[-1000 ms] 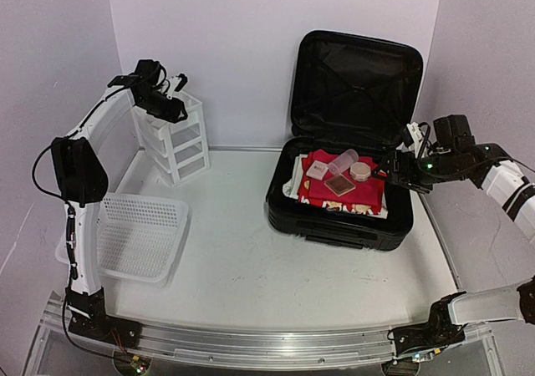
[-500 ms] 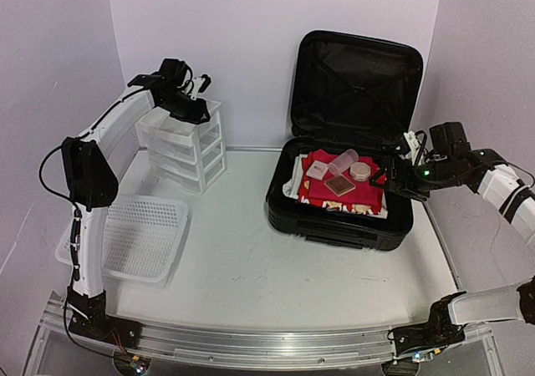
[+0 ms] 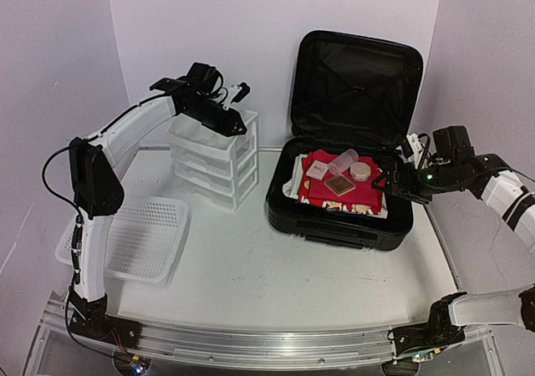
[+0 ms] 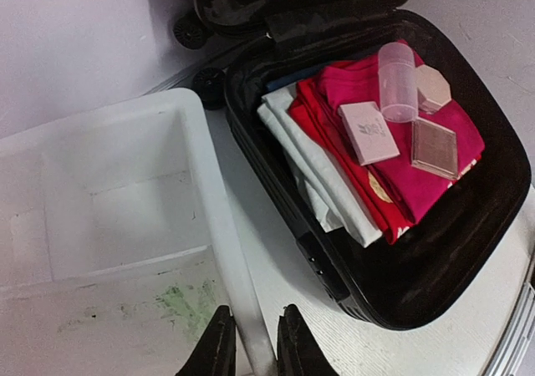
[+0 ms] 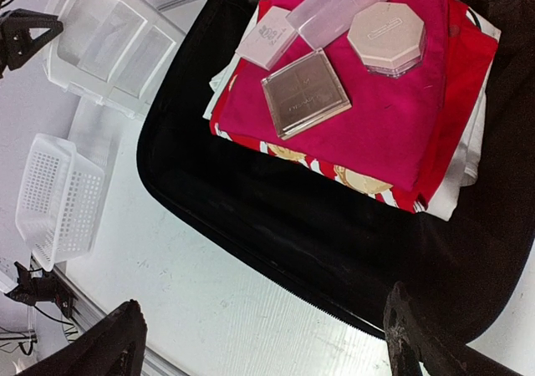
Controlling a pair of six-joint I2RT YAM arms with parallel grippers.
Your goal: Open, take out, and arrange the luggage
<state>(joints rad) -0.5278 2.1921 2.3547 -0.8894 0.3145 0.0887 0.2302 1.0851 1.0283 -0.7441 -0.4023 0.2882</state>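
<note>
The black hard-shell luggage (image 3: 334,221) lies open at the back right, its lid (image 3: 355,83) upright against the wall. Inside it lie folded red and pink clothes (image 3: 347,194) and a white cloth, and on top a pink box (image 4: 369,131), a clear tube (image 4: 397,79), an octagonal compact (image 5: 386,35) and a square compact (image 5: 304,92). My left gripper (image 3: 236,121) is shut on the top rim of the white drawer unit (image 3: 219,163), just left of the luggage; in the left wrist view its fingers (image 4: 251,347) pinch that rim. My right gripper (image 3: 391,178) is open and empty over the luggage's right edge (image 5: 276,226).
A white mesh basket (image 3: 138,238) sits at the front left and also shows in the right wrist view (image 5: 58,196). The drawer unit's open top (image 4: 109,217) is empty and smudged with green. Walls close in the table at the back and on both sides.
My left gripper has dragged the drawer unit rightward from the back left corner to beside the luggage. My right gripper has shifted slightly down and left.
</note>
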